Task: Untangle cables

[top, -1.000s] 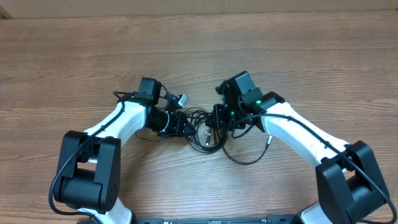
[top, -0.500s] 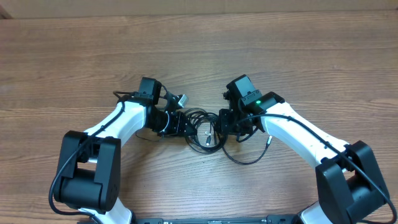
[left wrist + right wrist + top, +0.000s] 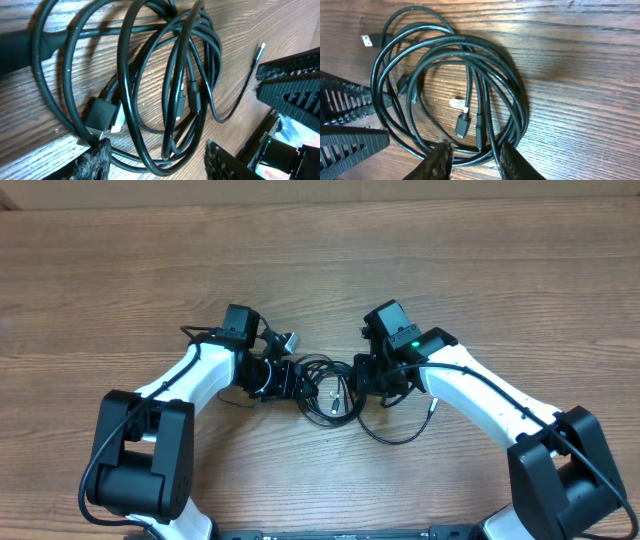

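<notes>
Two arms meet at mid-table in the overhead view, the left gripper (image 3: 291, 381) and right gripper (image 3: 366, 376) on opposite sides of the cables (image 3: 328, 392), which lie in one small dark bundle on the wooden table (image 3: 450, 260). One loose strand (image 3: 395, 436) loops out toward the right arm's side. Working from both flanks looks deliberate: each tool can take a different cord and draw it away from the other.

From the left wrist, the cables (image 3: 165, 85) sit as overlapping loops flat on the wood, a black plug (image 3: 100, 116) low on the left and a thin silver-tipped end (image 3: 260, 50) trailing free at upper right. The left fingers (image 3: 97, 157) stand well apart with several strands crossing the gap – nothing is pinched, though one fingertip sits just beside the black plug. That wide stance suits choosing a single strand rather than clamping the bundle.

From the right wrist, the same coil (image 3: 517, 107) fills the frame, with a silver plug (image 3: 366, 40) at upper left and a white-tipped end (image 3: 457, 103) inside the loops. The right fingers (image 3: 440, 160) are parted more narrowly, low over the coil's near edge; strands run through the gap, which is wider than any cord, so I judge it grips nothing. The untangling seems barely begun – the loops remain nested.
</notes>
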Controlling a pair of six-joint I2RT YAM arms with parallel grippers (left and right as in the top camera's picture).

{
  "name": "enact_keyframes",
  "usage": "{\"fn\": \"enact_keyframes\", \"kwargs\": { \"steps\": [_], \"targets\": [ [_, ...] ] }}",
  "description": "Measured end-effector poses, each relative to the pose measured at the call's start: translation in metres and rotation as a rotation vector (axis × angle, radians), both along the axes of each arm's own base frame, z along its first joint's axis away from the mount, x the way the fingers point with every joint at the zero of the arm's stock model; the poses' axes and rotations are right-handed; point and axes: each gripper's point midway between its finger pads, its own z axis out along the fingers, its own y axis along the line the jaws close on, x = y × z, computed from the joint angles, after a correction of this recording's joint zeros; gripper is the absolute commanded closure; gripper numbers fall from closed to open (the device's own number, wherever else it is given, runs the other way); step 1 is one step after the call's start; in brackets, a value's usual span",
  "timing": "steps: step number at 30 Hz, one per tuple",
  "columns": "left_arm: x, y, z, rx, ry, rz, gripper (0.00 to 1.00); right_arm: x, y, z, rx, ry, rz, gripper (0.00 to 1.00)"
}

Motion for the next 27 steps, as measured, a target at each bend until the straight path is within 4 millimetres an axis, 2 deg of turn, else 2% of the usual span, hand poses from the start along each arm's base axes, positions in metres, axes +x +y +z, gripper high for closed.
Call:
{"fn": "enact_keyframes", "kwargs": {
  "steps": [10,17,20,24,27],
  "targets": [
    [0.002,0.006,-0.005,0.046,-0.01,0.006,0.34,0.008,-0.009,-0.005,-0.043,-0.013,-0.101,0.67],
    [0.002,0.005,-0.005,0.043,-0.007,0.008,0.27,0.001,-0.016,-0.027,-0.053,-0.006,-0.149,0.64],
    [0.0,0.001,-0.001,0.007,0.001,0.004,0.27,-0.003,-0.019,-0.032,-0.06,0.009,-0.165,0.64],
    [-0.004,-0.011,0.011,-0.089,0.023,-0.01,0.3,-0.003,-0.017,-0.032,-0.042,0.02,-0.188,0.63],
    [-0.008,-0.02,0.022,-0.172,0.039,-0.024,0.48,-0.003,-0.01,-0.03,-0.001,0.038,-0.214,0.63]
  ]
}}
